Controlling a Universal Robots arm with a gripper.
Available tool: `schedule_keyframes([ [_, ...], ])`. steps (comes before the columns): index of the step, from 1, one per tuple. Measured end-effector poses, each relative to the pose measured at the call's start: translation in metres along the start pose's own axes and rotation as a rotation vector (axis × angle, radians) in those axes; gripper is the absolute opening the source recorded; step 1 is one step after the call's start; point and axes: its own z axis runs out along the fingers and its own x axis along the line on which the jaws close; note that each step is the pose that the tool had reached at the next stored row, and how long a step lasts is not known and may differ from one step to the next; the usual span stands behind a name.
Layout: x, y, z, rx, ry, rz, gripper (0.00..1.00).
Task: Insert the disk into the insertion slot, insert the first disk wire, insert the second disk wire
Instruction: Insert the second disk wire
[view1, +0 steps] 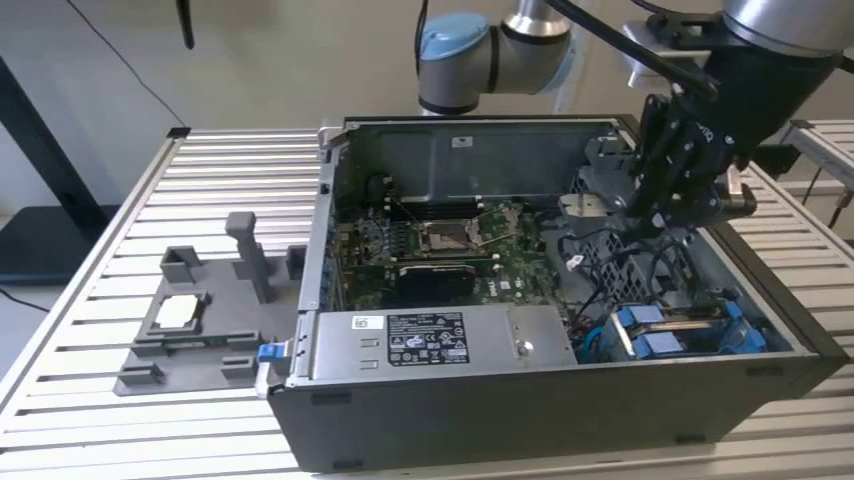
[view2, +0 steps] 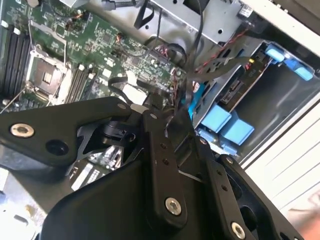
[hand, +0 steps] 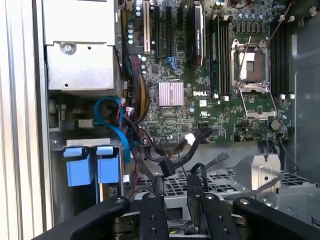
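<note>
Slatted table (view1: 240, 160) carries the case (view1: 534, 420); gripper (hand: 176, 187), lower centre, part open, not yet on disk wire (hand: 196, 167) (probably limp, best held by its stiff plug).

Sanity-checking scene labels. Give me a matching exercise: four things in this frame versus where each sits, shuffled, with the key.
Things
1. disk
2. power-supply box
3. grey fixture
4. gripper

Places
A. on the slatted table, outside the case, at the exterior view's left
B. inside the case, above the black cables
C. in the insertion slot, blue tabs showing, at the exterior view's right
D. inside the case, white sticker on top

Pairs: 1-C, 2-D, 3-A, 4-B
</note>
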Motion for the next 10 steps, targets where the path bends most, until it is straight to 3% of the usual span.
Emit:
schedule_keyframes([
  [5,-0.0021,0.0063,0.0007,0.0026,0.0592,-0.003,0.33],
  [7,-0.0053,0.0079,0.0017,0.0093,0.0701,-0.006,0.33],
  [10,-0.0115,0.0101,0.0035,0.0208,0.0778,-0.011,0.33],
])
